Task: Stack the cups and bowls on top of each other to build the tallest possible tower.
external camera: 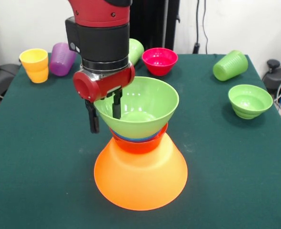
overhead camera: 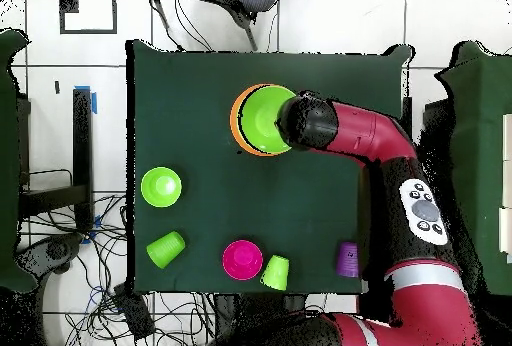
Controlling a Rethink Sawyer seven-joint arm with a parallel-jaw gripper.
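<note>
The tower stands mid-table: the huge orange bowl (external camera: 140, 179) upside down, then the red-orange bowl (external camera: 140, 144), a blue bowl rim (external camera: 131, 138) and the large light green bowl (external camera: 145, 105) upright on top. It also shows in the overhead view (overhead camera: 260, 119). My gripper (external camera: 105, 117) is open, its two fingers astride the green bowl's left rim, one outside, one inside. A yellow cup (external camera: 35, 64) stands upright. A purple cup (external camera: 62, 58) and a light green cup (external camera: 230, 65) lie on their sides. Another green cup (external camera: 136, 49) shows behind the arm.
A pink bowl (external camera: 159, 60) sits at the back middle and a small green bowl (external camera: 249, 100) at the right. From overhead they show as the pink bowl (overhead camera: 242, 259) and the small green bowl (overhead camera: 161, 186), with green cups (overhead camera: 166, 249) (overhead camera: 275, 272) and the purple cup (overhead camera: 347, 259) nearby.
</note>
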